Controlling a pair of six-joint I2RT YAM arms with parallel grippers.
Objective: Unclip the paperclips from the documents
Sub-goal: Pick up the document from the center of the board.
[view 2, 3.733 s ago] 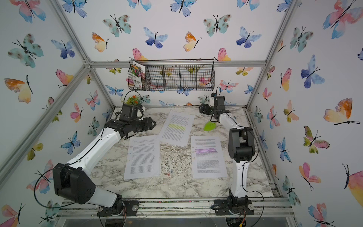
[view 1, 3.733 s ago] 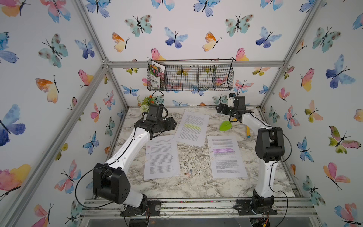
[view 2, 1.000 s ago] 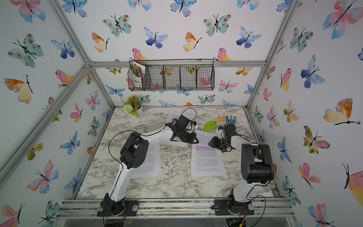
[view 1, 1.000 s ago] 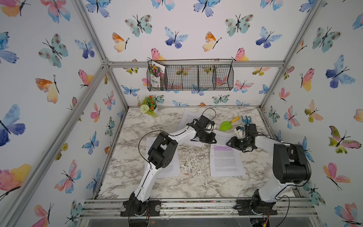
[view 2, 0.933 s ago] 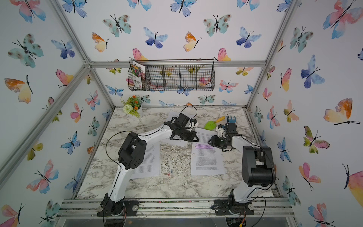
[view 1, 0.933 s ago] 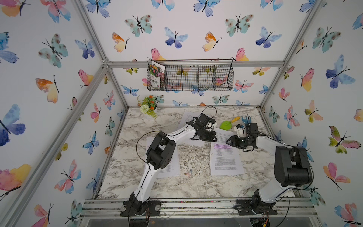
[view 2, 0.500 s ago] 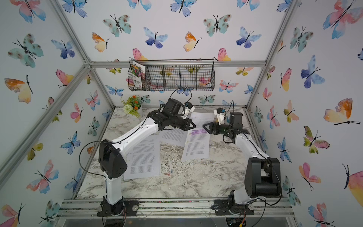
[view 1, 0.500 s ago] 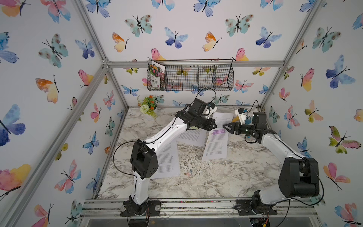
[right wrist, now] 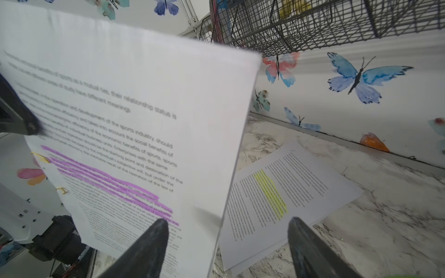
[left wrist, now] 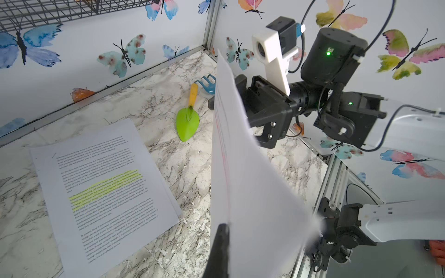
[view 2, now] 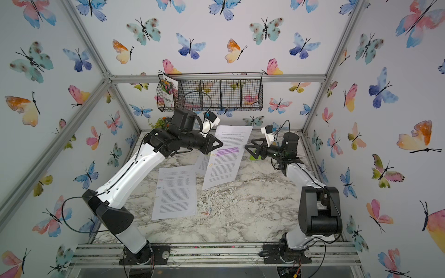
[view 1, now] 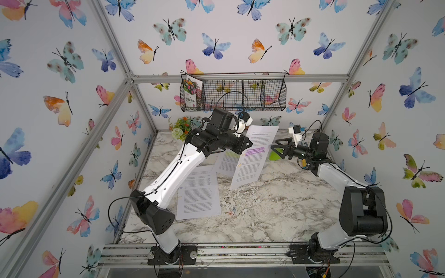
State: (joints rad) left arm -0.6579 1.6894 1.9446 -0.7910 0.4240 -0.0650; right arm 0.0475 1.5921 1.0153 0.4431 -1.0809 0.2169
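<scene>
White-and-grey marble tabletop (view 1: 277, 207) sits under both arms.

Biggest task item is the white text doc w/ purple highlighting (view 1: 255, 156). It's off the table, hanging near upright btwn the two grippers. The left gripper (view 1: 249, 144) is clamped tight on one side edge, in the upper half. In the left wrist view one dark finger (left wrist: 220, 240) shows in front of the sheet; the other is hidden behind it. The right gripper (right wrist: 226, 240) stands wide open at the opposite side edge, which runs btwn its two fingers (right wrist: 154, 240). Can't tell if either finger brushes the paper, but nothing is pinched there.

White unhighlighted text doc (view 1: 197, 192) lies flat on the marble, below the left gripper and back toward that arm's base, well apart from both grippers. White text doc w/ yellow-green highlighting (left wrist: 103, 185) is also flat, beneath the left gripper. In both top views the hanging sheet partly covers it.

Green plastic trowel w/ yellow-orange handle (left wrist: 187, 124) lies on the table beneath the right gripper.

Smallest: a yellow wire paperclip (right wrist: 39, 156) and a second yellow paperclip (right wrist: 62, 190) sit on the held doc. Both are on the edge the left gripper grips, just below its fingers, a full sheet-width across from the right gripper. A loose orange paperclip (view 1: 228, 213) and a loose blue paperclip (view 1: 234, 209) lie on bare marble just beside the unhighlighted doc's corner, well apart from both grippers.
</scene>
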